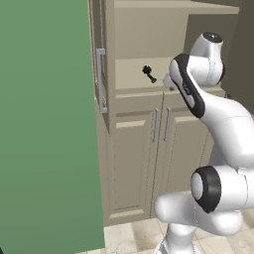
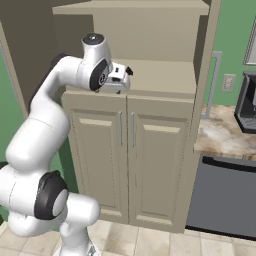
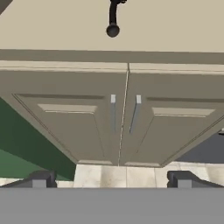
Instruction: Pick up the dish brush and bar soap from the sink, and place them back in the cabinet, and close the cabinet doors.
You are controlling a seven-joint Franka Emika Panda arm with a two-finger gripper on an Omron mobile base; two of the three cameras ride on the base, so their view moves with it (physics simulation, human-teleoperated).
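The dish brush [image 1: 148, 73] is seen lying on the open shelf [image 2: 165, 75] of the cabinet [image 1: 134, 163], with its handle end toward the shelf's front edge in the hand view [image 3: 113, 19]. The claw [image 3: 109, 178] is held just in front of that shelf edge, at the level of the shelf, with its jaws spread wide and nothing between them; in the left base view [image 2: 125, 75] it is seen beside the brush but apart from it. The brush can therefore be judged as already delivered and let go.

The bar soap cannot be made out on the shelf or anywhere else; it may be hidden or too small to tell. The sink is not in sight, so it is judged that a return to it is called for if the soap is yet to be fetched.

The upper cabinet doors stand swung out: one [image 1: 99, 74] at the shelf's left with its long grey handle [image 1: 101, 82], one [image 2: 212, 75] at its right. The two lower doors [image 2: 127, 165] under the shelf are shut.

Before anything else, the claw needs to be drawn back clear of the shelf without the brush being knocked. Only once the soap is in should the upper doors be pushed closed.
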